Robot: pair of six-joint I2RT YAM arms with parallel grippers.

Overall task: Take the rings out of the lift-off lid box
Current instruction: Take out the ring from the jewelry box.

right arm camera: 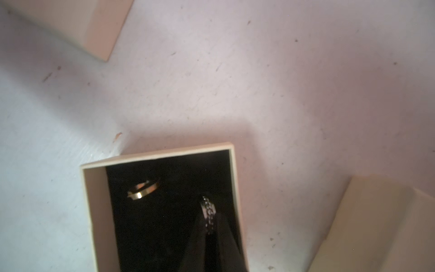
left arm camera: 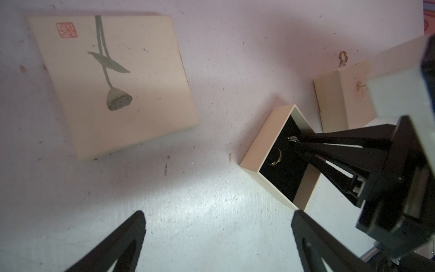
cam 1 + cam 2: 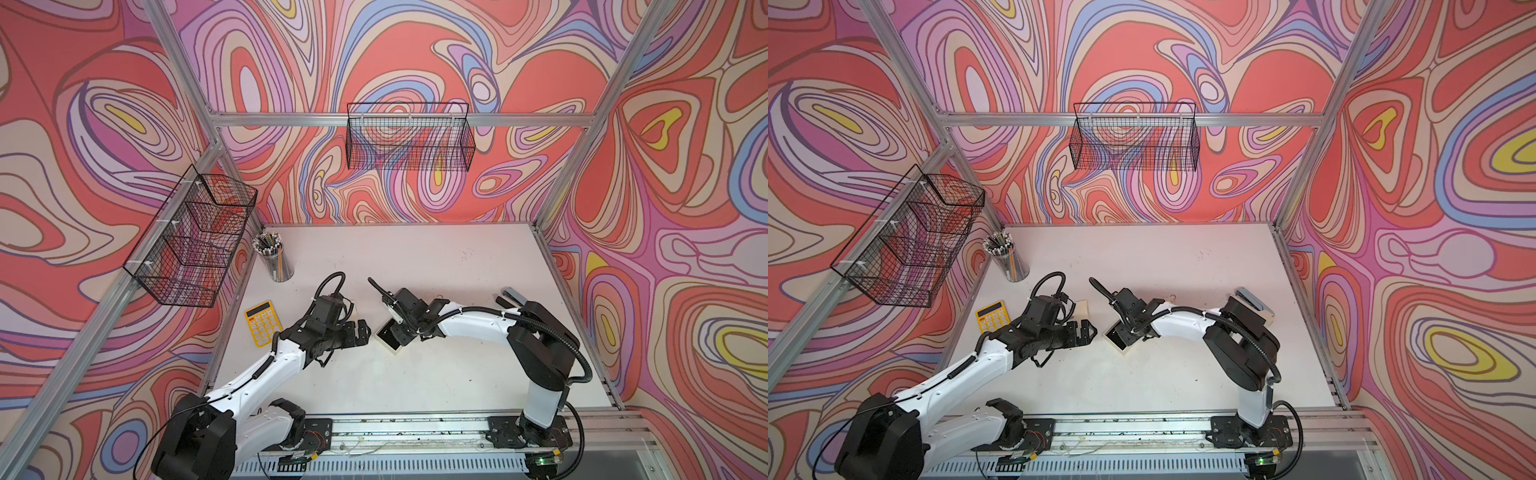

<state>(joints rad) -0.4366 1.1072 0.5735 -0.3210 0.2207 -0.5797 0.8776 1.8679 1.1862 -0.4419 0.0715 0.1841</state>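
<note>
Two thin metal rings show inside the small open cream cardboard box with black lining (image 2: 263,139), which stands with its lid off near the middle of the white bench (image 3: 415,257), between the two arms. One of them, the plain gold-coloured metal ring (image 2: 275,157), lies on the black lining close to one wall of the box. The right wrist view shows this plain ring (image 1: 143,189) a little tilted and touching nothing else. The second one, the studded silvery ring (image 2: 292,139) with a row of tiny stones, is pinched between the black fingers of the right end effector (image 2: 295,143), whose jaws are pressed together on the band. It is over the lining and inside the walls (whether it touches the bottom, I cannot tell). The left end effector (image 2: 218,213) hangs just beside the box with its jaws spread fully apart and nothing between them. A flat cream square piece with a painted green lotus pod and a red seal (image 2: 113,82) lies apart from the box, and another closed cream box (image 2: 341,99) sits near it on the opposite side. A yellow calculator (image 3: 262,323) and a clear cup of pencils (image 3: 274,257) stand on the left part of the bench.
</note>
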